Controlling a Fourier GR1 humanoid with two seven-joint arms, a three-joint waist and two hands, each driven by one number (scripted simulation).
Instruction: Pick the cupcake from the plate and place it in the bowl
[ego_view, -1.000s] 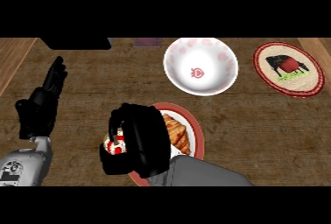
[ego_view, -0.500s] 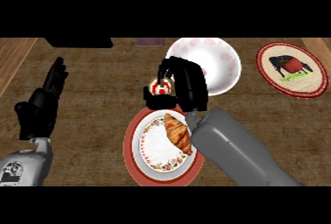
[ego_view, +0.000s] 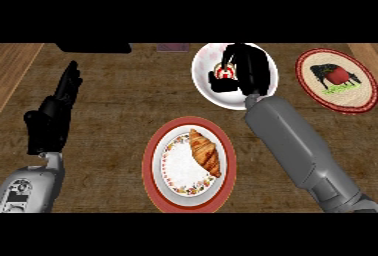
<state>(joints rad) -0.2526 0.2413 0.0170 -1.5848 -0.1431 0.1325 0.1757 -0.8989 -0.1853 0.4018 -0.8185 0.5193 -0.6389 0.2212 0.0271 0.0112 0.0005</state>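
My right hand (ego_view: 247, 67) is over the white bowl (ego_view: 210, 92), fingers curled round the cupcake (ego_view: 224, 74). Only the cupcake's red-and-white top shows between fingers and thumb. I cannot tell whether its base touches the bowl's floor or hangs above it; my hand hides that.

The plate (ego_view: 159, 165) lies nearer me, well apart from the bowl, with only a croissant (ego_view: 205, 152) on its right side. So the pick looks done; the release remains.

Risks as I judge them:
- Opening the fingers while the cupcake hangs high: it could tip or roll on the curved floor, possibly ending on its side.
- The cupcake sits toward the bowl's middle-left under my hand; a sideways drift before release could put it on the rim.
- Fingers catching the frosting on withdrawal could drag it back out. A straight lift should avoid that.
- My forearm passes close to the bowl's near-right rim; lowering it could nudge the bowl.

Left hand (ego_view: 52, 117) rests open at the view's left, fingers straight.

A patterned mat (ego_view: 325, 92) at far right is clear of my path.
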